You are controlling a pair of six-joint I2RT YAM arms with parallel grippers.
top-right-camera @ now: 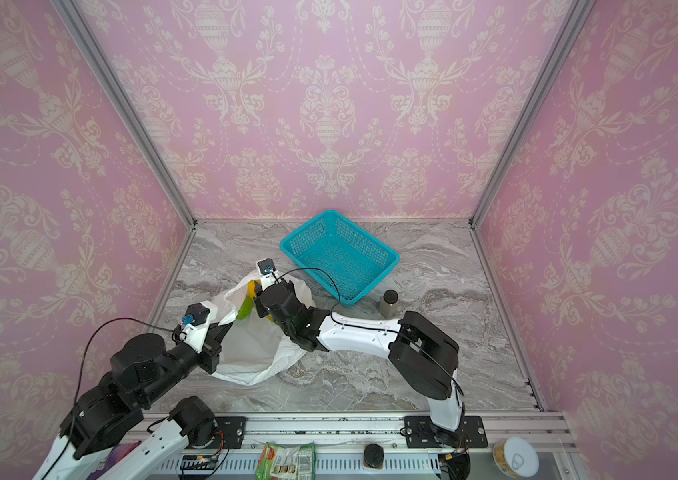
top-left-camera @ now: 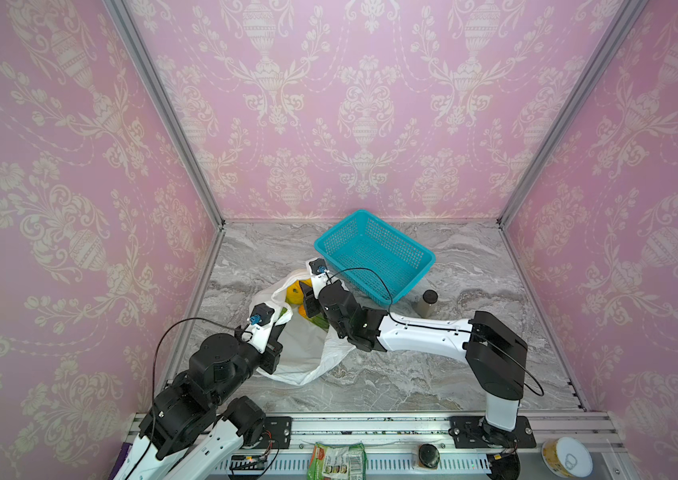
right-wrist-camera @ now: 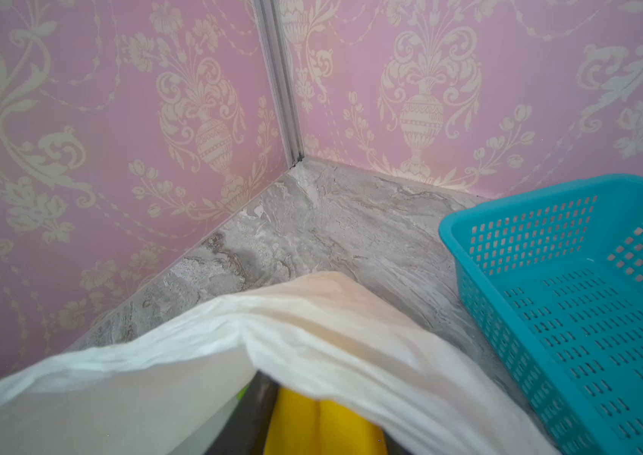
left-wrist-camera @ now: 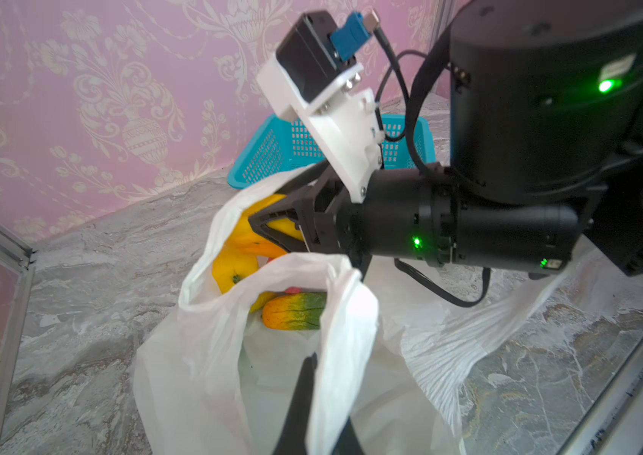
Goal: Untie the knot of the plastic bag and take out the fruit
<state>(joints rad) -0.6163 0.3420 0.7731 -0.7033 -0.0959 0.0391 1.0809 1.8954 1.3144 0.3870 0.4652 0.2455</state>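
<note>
Plastic bag clamped in your left jaws, knot undone; right jaws at twelve o'clock straddle fruit inside, grip unclear.

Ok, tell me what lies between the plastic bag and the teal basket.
Only bare marble tabletop lies between the plastic bag and the teal basket; the right wrist view shows it best.

Walls pink with cream damask urn-and-foliage pattern, tabletop grey veined marble, mesh basket teal, plastic bag plain white, fruit glossy yellow, 1 mango graded orange to green, jar beige under a dark lid, robot arms white with black joints.
</note>
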